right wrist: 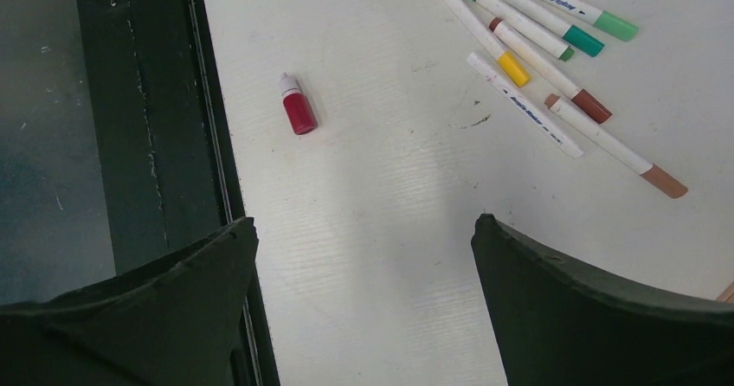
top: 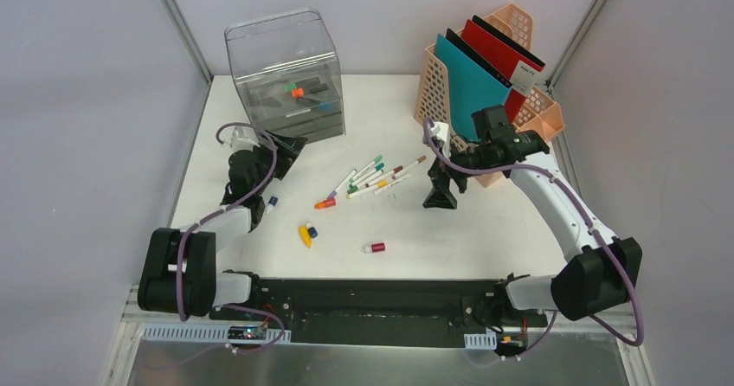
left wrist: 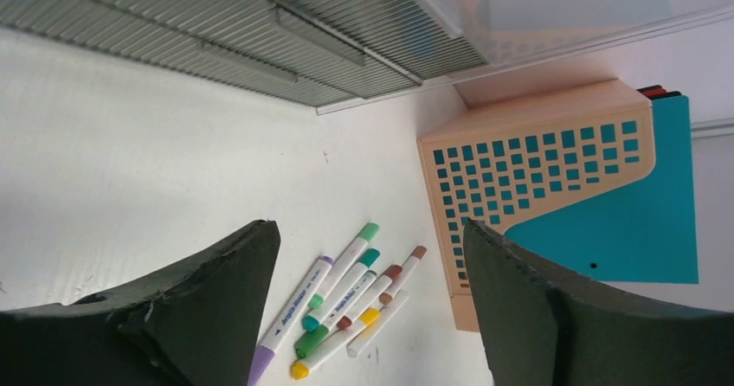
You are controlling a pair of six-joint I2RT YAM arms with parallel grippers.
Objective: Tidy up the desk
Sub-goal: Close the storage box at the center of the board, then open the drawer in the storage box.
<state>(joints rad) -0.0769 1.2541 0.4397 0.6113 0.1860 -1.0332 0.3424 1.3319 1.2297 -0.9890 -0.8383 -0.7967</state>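
White desk (top: pixel 485 230) littered with markers (top: pixel 372 176) — hovered with both pairs of jaws apart, empty, presumably ready to gather them.

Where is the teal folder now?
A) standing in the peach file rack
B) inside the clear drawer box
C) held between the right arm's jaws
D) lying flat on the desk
A: the teal folder stands upright inside the peach file rack, at the far right of the desk.

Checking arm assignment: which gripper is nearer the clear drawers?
Left. The left gripper is just in front of the drawers; the right gripper is across the desk, beside the file rack.
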